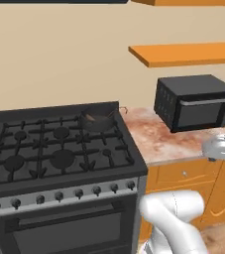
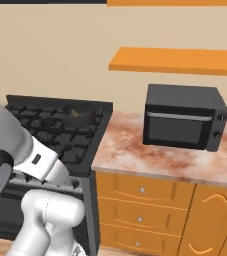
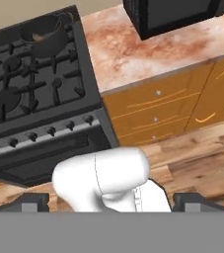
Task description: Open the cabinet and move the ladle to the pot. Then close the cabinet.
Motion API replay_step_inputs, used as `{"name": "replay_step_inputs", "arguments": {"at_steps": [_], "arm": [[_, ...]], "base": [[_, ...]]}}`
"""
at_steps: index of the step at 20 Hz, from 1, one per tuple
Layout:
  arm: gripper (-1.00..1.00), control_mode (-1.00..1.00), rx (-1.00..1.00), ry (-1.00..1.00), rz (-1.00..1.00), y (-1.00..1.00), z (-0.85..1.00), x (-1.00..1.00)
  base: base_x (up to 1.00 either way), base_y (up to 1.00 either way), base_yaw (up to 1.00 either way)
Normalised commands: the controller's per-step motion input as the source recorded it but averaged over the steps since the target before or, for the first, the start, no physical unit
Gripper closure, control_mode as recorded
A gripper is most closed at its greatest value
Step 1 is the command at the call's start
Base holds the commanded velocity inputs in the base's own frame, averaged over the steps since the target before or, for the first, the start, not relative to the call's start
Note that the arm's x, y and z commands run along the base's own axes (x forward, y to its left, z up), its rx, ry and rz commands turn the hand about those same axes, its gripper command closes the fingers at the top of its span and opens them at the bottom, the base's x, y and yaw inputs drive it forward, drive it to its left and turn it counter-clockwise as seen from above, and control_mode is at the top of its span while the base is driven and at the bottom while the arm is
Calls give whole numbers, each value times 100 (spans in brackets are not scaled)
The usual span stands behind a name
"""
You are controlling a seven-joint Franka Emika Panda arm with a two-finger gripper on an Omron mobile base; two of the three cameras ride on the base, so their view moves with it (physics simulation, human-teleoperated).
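Pot [image 1: 98, 120] on stove's [image 1: 59, 149] rear burner

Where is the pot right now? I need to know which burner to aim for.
The pot sits on the stove's back-right burner, nearest the counter with the microwave.

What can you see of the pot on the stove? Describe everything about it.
The pot is small, round and dark grey-black, with a dull metallic look. It stands upright on the back right burner of the black stove, resting on the grate near the rear rail. A thin brown ladle handle with a hooked end sticks out over its rim toward the counter. Nothing else touches it.
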Motion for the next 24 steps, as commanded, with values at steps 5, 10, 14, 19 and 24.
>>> {"name": "replay_step_inputs", "arguments": {"at_steps": [5, 10, 14, 19, 24], "arm": [[-100, 100, 0, 0, 0, 0, 0, 0], [-100, 100, 0, 0, 0, 0, 0, 0], [-100, 100, 0, 0, 0, 0, 0, 0], [-100, 100, 0, 0, 0, 0, 0, 0], [-100, 100, 0, 0, 0, 0, 0, 0]], "base": [[-37, -74, -56], [0, -27, -97], [4, -20, -96], [13, -5, -86], [35, 37, -37]]}}
